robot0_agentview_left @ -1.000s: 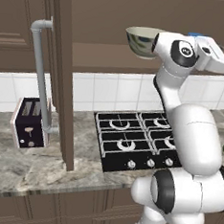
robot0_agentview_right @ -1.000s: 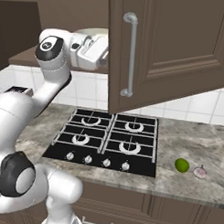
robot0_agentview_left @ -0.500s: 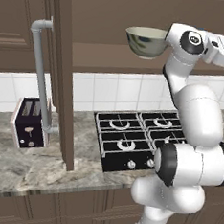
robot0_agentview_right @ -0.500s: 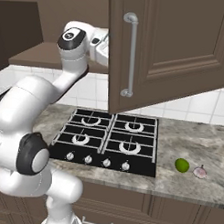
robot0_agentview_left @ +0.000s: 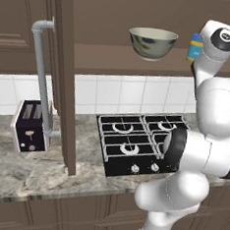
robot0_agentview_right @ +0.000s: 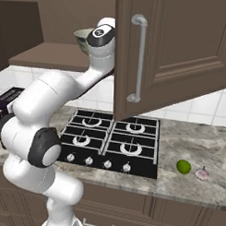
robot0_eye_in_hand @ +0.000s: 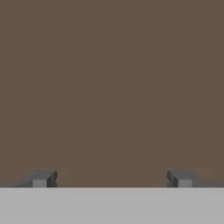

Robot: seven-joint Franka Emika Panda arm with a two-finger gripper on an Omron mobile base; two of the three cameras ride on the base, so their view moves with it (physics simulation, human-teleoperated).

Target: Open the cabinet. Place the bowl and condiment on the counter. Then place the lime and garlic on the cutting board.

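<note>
Brown cabinet: doors swung open, shelf exposed.
Bowl: on that shelf, left of the condiment.
What changed: my arm has swung right, pushing the right cabinet door further open.
Gripper: fingers spread wide, empty, facing plain brown wood, probably the right door's inner face.
Meaning: condiment likely gets grasped next.

Cabinet dark brown, doors swung open. Bowl grey-green, upright on cabinet shelf; condiment jar just right of it. Lime beside garlic on marbled counter, right of hob.
</note>
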